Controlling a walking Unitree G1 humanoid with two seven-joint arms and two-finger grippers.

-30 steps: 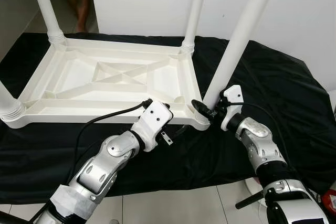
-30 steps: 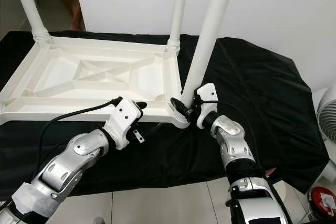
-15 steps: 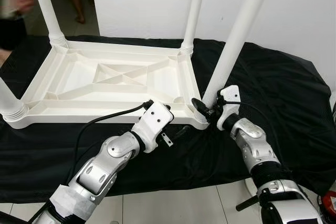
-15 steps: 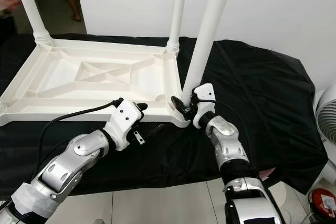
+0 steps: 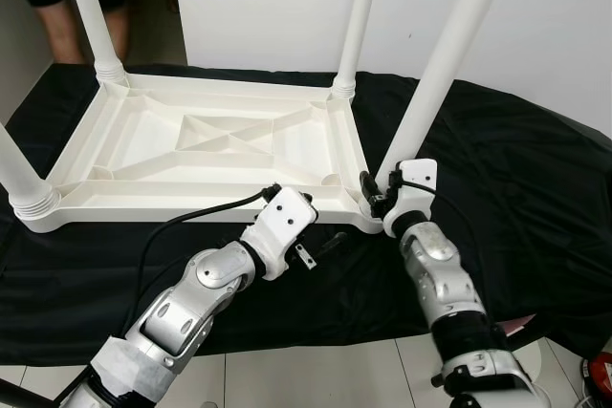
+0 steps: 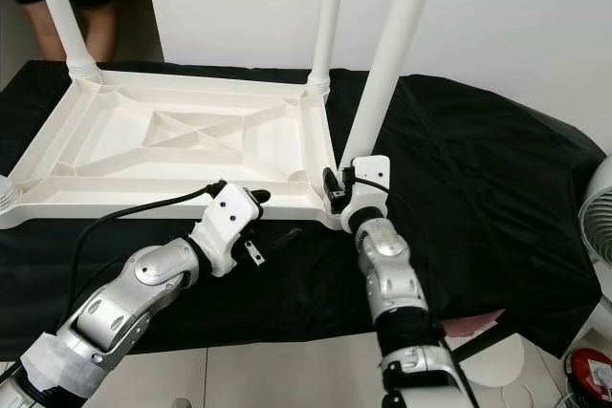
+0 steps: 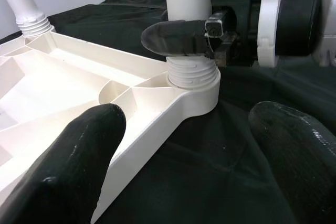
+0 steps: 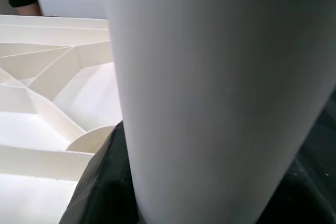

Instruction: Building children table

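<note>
lying upside down on a black cloth (image 5: 497,169), a white plastic children's table top (image 5: 206,155) is seen with its ribbed underside facing up. four white round plastic legs stand up from its corners: the far left leg (image 5: 91,11), the far right leg (image 5: 359,21), the near left leg (image 5: 19,179) and the near right leg (image 5: 449,54), which is tilted away from the top. the cloth is draped over a raised surface and hangs down its near edge to a pale tiled floor (image 5: 316,375).

the right gripper (image 5: 375,196) is clenched around the base of the near right leg, at the threaded collar over the table top's near right corner; one black finger (image 7: 176,38) is pressed across the leg just above the collar. in the right wrist view the leg's white shaft is held close against the camera.

the left gripper (image 6: 277,222) is held at the near edge of the table top, just left of that corner. its two black fingers (image 7: 79,156) are spread apart, one over the white rim and one over the cloth, with nothing grasped.

a person's legs (image 5: 62,26) are seen beyond the far left corner.
</note>
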